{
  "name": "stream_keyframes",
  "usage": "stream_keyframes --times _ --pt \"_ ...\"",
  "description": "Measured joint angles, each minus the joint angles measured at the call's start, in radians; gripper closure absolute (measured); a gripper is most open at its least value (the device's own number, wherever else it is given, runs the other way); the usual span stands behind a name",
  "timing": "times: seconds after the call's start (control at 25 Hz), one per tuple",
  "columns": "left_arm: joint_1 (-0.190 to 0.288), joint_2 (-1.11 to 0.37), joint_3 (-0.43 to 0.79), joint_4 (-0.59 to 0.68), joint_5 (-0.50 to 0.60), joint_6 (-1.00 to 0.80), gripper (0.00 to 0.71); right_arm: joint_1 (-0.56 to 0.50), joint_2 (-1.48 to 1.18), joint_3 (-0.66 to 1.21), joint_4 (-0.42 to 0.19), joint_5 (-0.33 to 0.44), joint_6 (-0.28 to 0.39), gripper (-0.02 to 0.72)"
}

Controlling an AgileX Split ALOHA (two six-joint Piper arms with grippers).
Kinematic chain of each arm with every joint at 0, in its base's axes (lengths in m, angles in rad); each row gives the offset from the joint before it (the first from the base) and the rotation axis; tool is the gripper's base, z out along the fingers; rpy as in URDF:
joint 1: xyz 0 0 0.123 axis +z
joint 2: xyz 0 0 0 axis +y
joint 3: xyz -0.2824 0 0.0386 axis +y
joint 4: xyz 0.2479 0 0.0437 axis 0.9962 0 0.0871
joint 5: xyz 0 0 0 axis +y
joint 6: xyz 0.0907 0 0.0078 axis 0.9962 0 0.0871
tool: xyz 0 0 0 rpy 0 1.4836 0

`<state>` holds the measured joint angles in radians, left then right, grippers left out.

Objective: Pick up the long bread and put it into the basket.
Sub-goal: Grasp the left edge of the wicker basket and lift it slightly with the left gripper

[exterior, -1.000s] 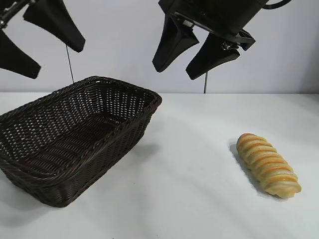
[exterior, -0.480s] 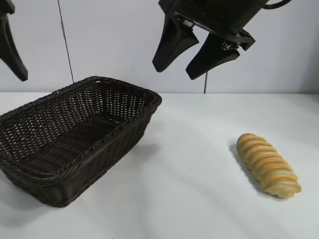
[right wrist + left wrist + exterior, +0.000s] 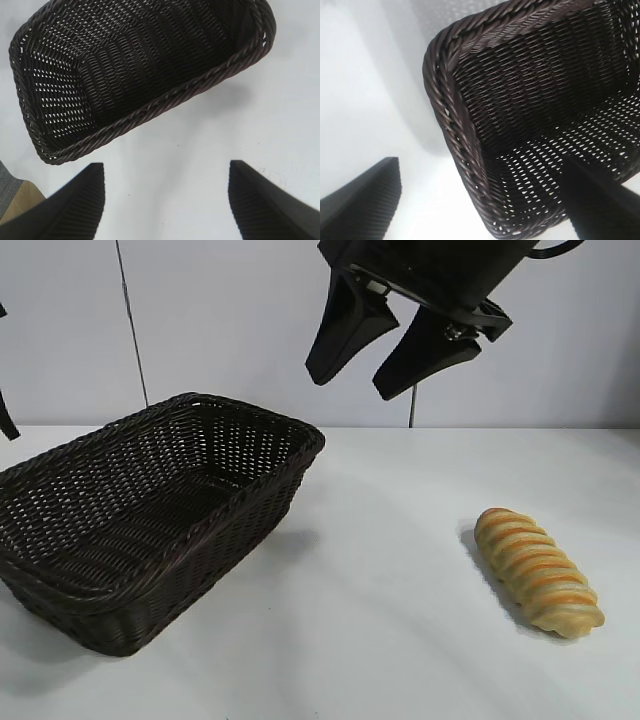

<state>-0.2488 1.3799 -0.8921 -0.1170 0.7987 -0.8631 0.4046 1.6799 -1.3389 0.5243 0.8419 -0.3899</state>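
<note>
The long bread (image 3: 537,571) is a golden-tan ridged loaf lying on the white table at the right. The basket (image 3: 150,510) is dark brown wicker and stands empty at the left; it also shows in the left wrist view (image 3: 535,100) and the right wrist view (image 3: 140,70). My right gripper (image 3: 350,380) hangs open and empty high above the table's middle, between basket and bread. In its own view (image 3: 167,172) it is over bare table. My left gripper (image 3: 482,167) is open above the basket's end; only a sliver of it shows at the exterior view's left edge.
The white table (image 3: 380,640) runs between basket and bread. A pale wall stands behind. A thin dark pole (image 3: 131,320) rises behind the basket.
My left gripper has moved left, almost out of the exterior view. The right gripper, bread and basket have not moved.
</note>
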Motion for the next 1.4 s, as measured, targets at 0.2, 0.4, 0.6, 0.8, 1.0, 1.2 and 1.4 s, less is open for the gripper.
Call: stream_keyframes --times 0.2,0.4,0.6,0.8,1.0,1.2,1.4 --pt "0.0 0.081 0.0 -0.003 -0.04 -0.004 0.086 0.0 0.0 0.0 0.0 0.0 0.0 0.198" --pt "0.0 0.164 0.0 -0.016 -0.084 -0.004 0.086 0.0 0.0 0.0 0.0 0.0 0.0 0.198" --pt "0.0 0.248 0.0 -0.072 -0.126 0.014 0.086 0.0 0.0 0.0 0.0 0.0 0.0 0.198" --pt "0.0 0.302 0.003 -0.087 -0.153 0.023 0.086 0.0 0.0 0.0 0.0 0.0 0.0 0.198" --pt "0.0 0.311 0.049 -0.087 -0.199 0.024 0.086 0.0 0.0 0.0 0.0 0.0 0.0 0.199" --pt "0.0 0.311 0.076 -0.132 -0.229 0.045 0.106 0.0 0.0 0.0 0.0 0.0 0.0 0.199" --pt "0.0 0.311 0.076 -0.177 -0.254 0.093 0.137 0.0 0.0 0.0 0.0 0.0 0.0 0.199"
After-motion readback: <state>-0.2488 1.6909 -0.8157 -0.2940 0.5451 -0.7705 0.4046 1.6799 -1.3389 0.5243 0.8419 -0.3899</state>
